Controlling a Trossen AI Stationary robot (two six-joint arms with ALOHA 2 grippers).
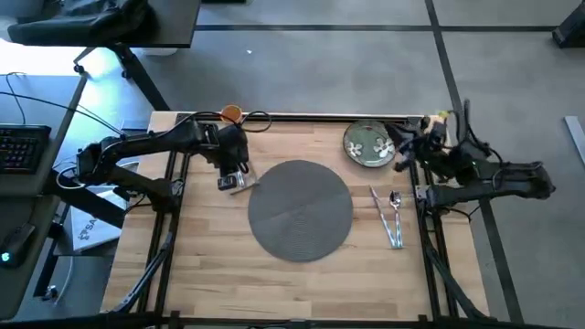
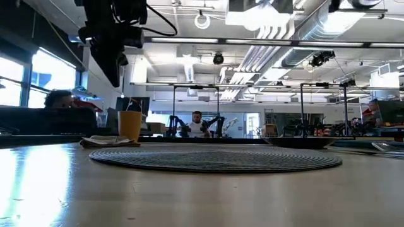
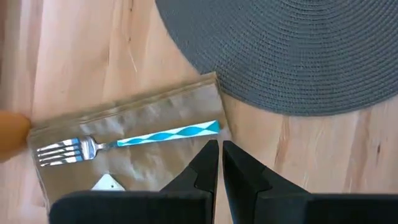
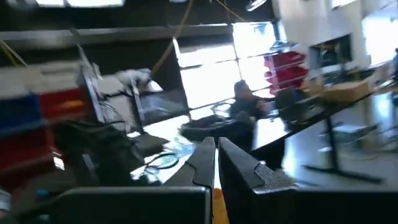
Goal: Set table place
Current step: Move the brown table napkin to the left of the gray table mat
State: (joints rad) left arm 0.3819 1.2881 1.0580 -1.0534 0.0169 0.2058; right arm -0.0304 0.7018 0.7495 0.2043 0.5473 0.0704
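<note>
The left claw (image 3: pixel 219 163) hovered closed, empty, above the fork (image 3: pixel 118 142) on the napkin (image 3: pixel 130 149), at the placemat's (image 1: pixel 301 208) ten o'clock; the right claw (image 4: pixel 216 163), also closed, waited by the plate (image 1: pixel 367 144).

Both arms are dark, nearly black, built of jointed segments with black cables looped along them; the left tool (image 1: pixel 234 179) carries a pale patch near its tip; the right tool (image 1: pixel 403 155) shows yellowish fittings; its fingers (image 4: pixel 239 168) are matte black wedges.
</note>
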